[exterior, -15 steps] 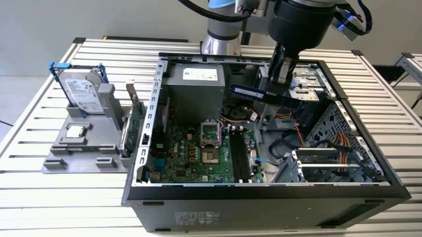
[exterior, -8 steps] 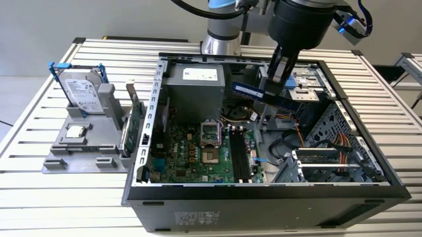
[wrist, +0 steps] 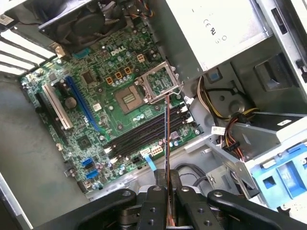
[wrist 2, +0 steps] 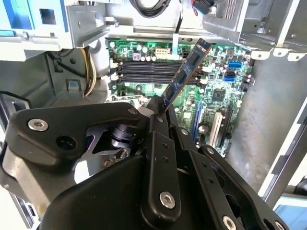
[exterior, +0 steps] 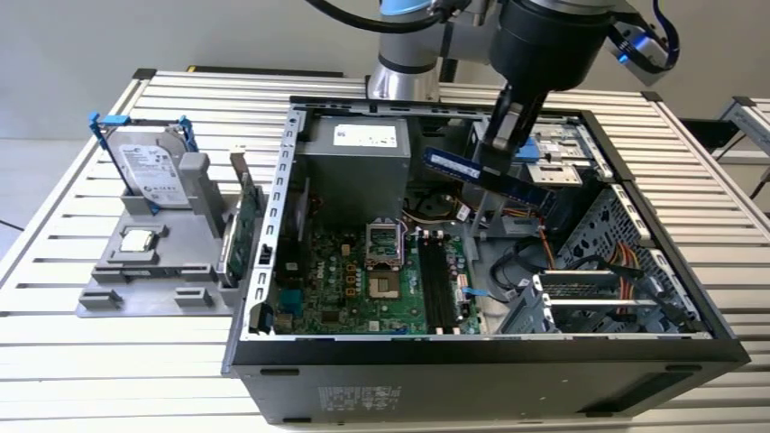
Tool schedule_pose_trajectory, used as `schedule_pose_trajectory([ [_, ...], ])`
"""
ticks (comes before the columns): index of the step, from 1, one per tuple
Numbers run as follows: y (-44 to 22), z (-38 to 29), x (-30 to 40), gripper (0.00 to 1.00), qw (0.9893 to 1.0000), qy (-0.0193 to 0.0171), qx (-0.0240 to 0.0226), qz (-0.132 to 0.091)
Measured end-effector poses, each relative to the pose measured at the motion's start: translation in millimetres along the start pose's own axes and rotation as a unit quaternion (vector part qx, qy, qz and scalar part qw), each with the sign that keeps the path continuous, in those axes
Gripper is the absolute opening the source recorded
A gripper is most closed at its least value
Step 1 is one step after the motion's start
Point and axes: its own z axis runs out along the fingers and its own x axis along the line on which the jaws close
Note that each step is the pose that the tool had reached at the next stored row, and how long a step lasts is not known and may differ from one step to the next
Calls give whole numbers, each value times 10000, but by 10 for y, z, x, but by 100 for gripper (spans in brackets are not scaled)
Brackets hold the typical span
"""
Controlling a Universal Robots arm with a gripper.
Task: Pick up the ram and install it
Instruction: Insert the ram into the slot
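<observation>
1. First wrist view, nearest the lens: the pincer (wrist: pixel 167 191) is clamped narrow on the ram (wrist: pixel 166 139), which is seen edge-on as a thin line between the two fingers. The grip appears to sit near the middle of the stick, so a slight slip could let the free ends swing or twist.
2. In the second wrist view the ram (wrist 2: pixel 184 74) leans out of the pincer (wrist 2: pixel 158 108) at a slant and crosses the memory slots (wrist 2: pixel 148 72) instead of lying along them. If it meets a slot at that angle (my reading, not a thing seen), one corner would likely seat first and the stick could jam, bend or scrape its contact edge.
3. Further off, the slots (wrist: pixel 144 132) lie close to the open processor socket (wrist: pixel 158 84) and to loose cables (wrist: pixel 225 120). A descent that is off to one side could knock either of them.
4. In the exterior view the ram (exterior: pixel 524 188) hangs in the air inside the open computer case (exterior: pixel 481 361), well above the motherboard (exterior: pixel 349 280) and touching nothing but the pincer (exterior: pixel 499 149).
5. Relative to the pincer, the ram is between the fingers. Its middle is pinched and its length reaches out past the fingers on both sides.
</observation>
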Motion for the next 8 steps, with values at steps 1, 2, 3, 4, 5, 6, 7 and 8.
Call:
schedule_pose_trajectory([
  [1,0,0,0,0,10000,0,0,36],
  [2,0,1,0,0,10000,-1,0,72],
  [3,0,2,0,0,9999,-1,0,109],
  [4,0,2,0,0,9999,-1,1,146],
  [5,0,3,0,0,9998,-2,0,181],
  [6,0,3,0,0,9998,-2,1,216],
  [7,0,4,0,0,9997,-2,1,253],
  [8,0,5,0,0,9996,-3,1,293],
])
